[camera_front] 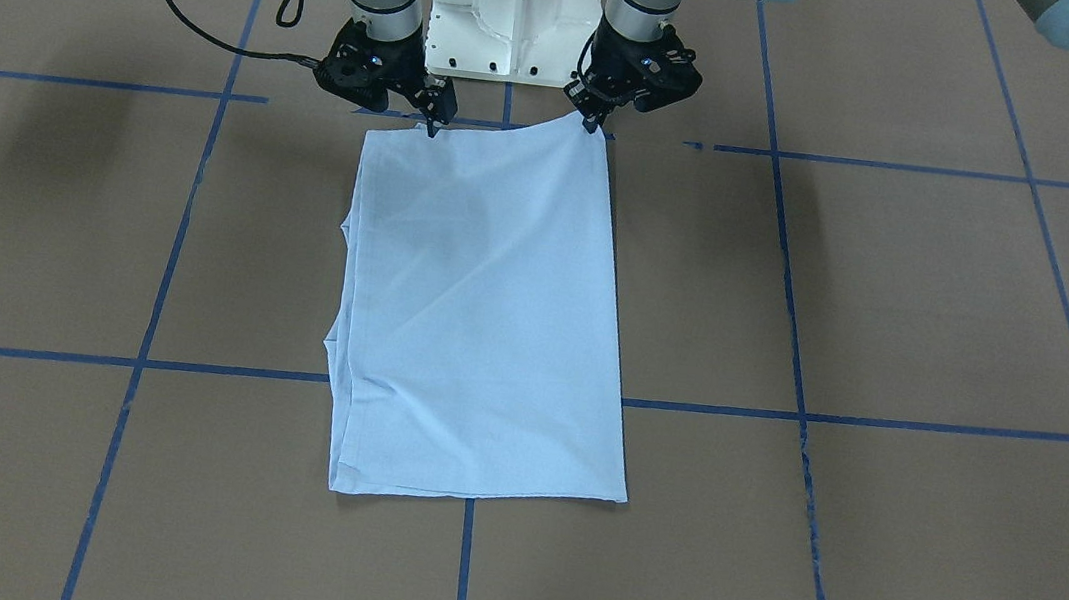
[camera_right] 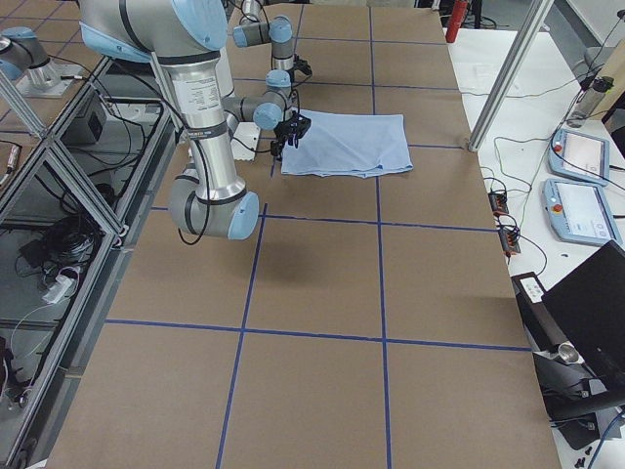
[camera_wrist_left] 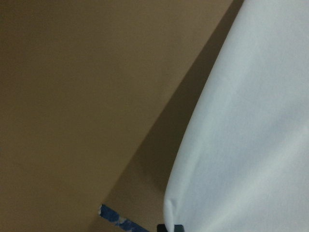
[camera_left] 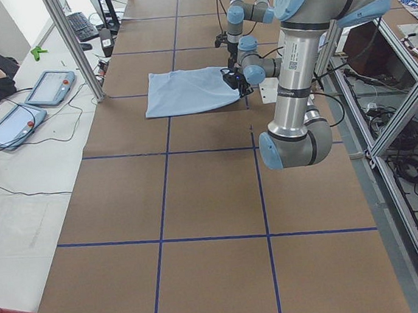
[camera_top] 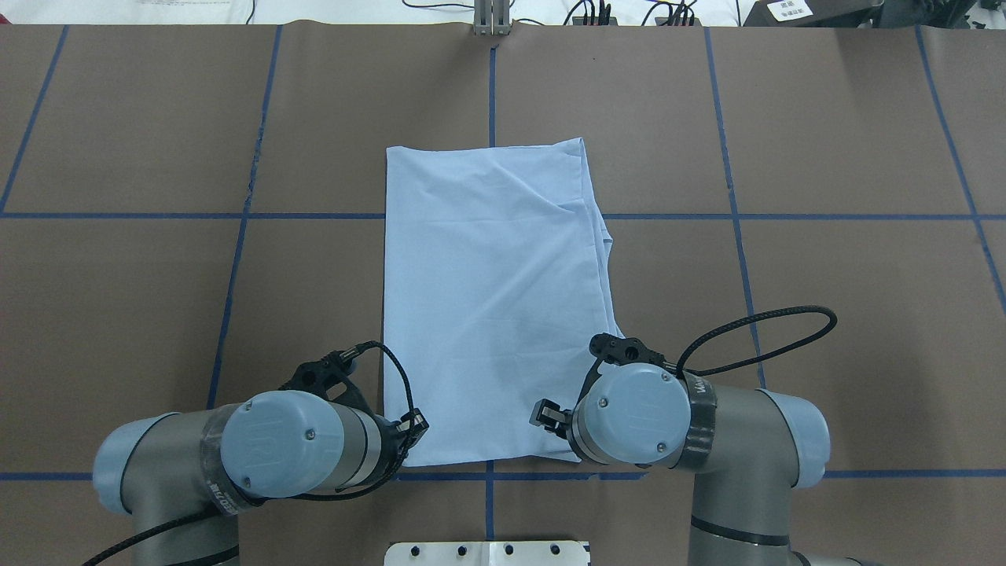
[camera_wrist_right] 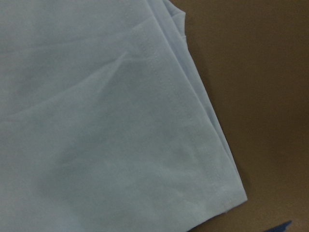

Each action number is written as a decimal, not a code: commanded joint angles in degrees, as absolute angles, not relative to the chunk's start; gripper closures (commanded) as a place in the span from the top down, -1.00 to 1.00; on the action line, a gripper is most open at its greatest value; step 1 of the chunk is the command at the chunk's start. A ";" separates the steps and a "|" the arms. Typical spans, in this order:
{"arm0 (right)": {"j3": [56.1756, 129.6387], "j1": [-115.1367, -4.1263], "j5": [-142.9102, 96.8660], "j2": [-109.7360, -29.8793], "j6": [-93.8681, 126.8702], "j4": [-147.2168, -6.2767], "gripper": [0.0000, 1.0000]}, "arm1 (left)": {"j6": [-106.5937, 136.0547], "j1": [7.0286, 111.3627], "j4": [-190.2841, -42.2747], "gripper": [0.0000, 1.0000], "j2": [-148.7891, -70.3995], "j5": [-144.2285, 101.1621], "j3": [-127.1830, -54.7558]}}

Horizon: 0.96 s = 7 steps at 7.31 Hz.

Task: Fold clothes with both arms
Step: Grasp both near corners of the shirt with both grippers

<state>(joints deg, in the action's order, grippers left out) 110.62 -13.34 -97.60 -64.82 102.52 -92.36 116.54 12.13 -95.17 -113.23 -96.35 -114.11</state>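
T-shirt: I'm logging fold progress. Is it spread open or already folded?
Folded. The T-shirt lies as a narrow rectangle with no collar or print showing, and stacked layer edges run along one long side.

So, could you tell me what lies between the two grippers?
The T-shirt edge nearest the robot runs from the left gripper to the right gripper, beside a blue tape line; the front-facing view shows it.

Light blue T-shirt (camera_wrist_left: 251, 125) fills the right; brown table (camera_wrist_left: 72, 96) left; blue tape (camera_wrist_left: 116, 220) at the bottom edge.
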 commanded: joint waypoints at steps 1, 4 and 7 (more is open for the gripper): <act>108.20 -13.10 -96.07 -63.37 102.65 -91.07 1.00 | 116.54 11.95 -95.19 -1.00 -113.29 -96.33 -114.08; 105.91 -13.01 -96.06 -63.72 102.92 -89.38 1.00 | 116.54 11.60 -95.18 -1.00 -113.29 -96.33 -114.08; 106.52 -12.92 -96.15 -64.60 102.92 -90.00 1.00 | 116.54 11.60 -95.27 -1.00 -113.29 -96.33 -114.08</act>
<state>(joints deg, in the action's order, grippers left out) 106.42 -13.04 -96.20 -64.18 102.92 -89.91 116.54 11.63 -95.21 -113.29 -96.33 -114.08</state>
